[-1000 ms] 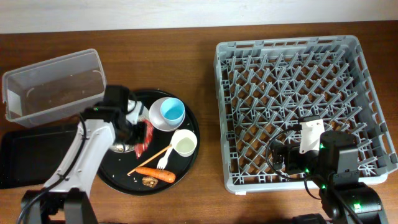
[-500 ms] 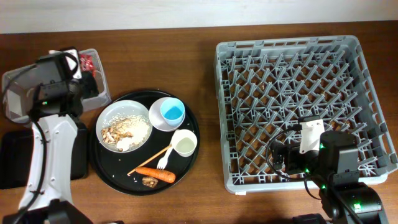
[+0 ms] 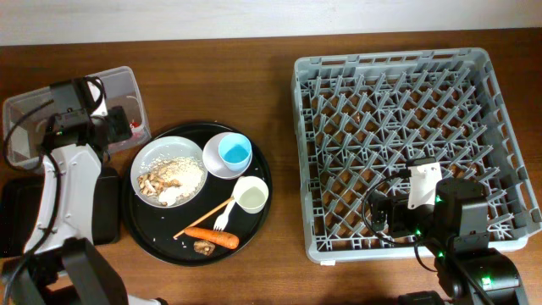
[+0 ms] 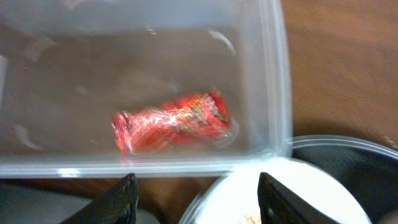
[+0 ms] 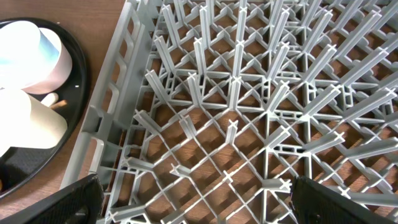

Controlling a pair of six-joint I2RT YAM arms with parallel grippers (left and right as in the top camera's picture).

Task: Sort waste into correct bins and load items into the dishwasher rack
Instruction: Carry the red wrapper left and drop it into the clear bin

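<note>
The red-and-white wrapper (image 4: pixel 171 121) lies loose in the clear tub (image 3: pixel 51 114), near its right end. My left gripper (image 4: pixel 199 199) hangs open above the tub's near part, with nothing between its fingers. In the overhead view the left gripper (image 3: pixel 118 129) sits at the tub's right end. On the round black tray are a white plate (image 3: pixel 161 146) of pale scraps, a bowl (image 3: pixel 213 161) holding the blue cup (image 3: pixel 235 152), a white cup (image 3: pixel 251 195), a fork (image 3: pixel 222 219), a carrot (image 3: pixel 212 236) and brown bits (image 3: pixel 203 247). My right gripper (image 5: pixel 199 202) stays open over the rack's floor (image 5: pixel 249 93).
The grey rack (image 3: pixel 389 61) fills the right half of the table. A flat black tray (image 3: pixel 17 216) lies at the left under my left arm. The round black tray (image 3: pixel 161 224) sits between the tub and the rack. Bare wood shows along the back.
My left gripper lifted the wrapper off the round tray, carried it back-left to the clear tub and opened, leaving it inside. The right arm has not moved.
</note>
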